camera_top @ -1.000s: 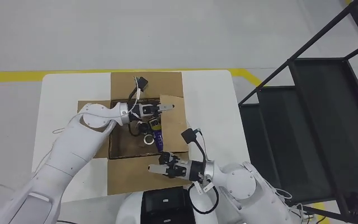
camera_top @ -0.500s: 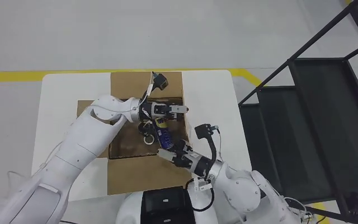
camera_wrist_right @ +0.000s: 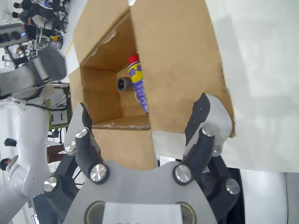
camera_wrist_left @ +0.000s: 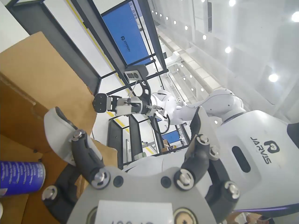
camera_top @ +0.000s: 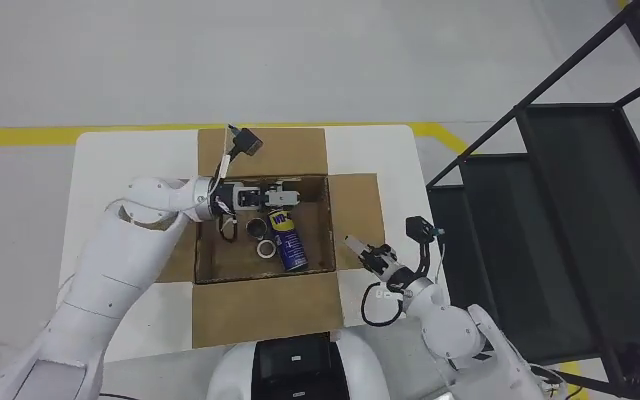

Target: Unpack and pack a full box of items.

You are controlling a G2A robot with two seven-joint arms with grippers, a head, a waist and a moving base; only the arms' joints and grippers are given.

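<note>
Judging from the near edge outward, the unpacking looks barely begun: the right gripper hangs low over the right flap, its jaws spread with nothing between them. All four flaps of the cardboard box lie folded out, matte brown with ragged, torn edges. On the box floor lie a slim blue-and-yellow spray can with a red cap, a short dull metal tube and a small white ring, none lifted yet. Farther back, the left gripper hovers over the far half of the opening, jaws apart and empty. Taking everything out, then repacking, remains.
</note>
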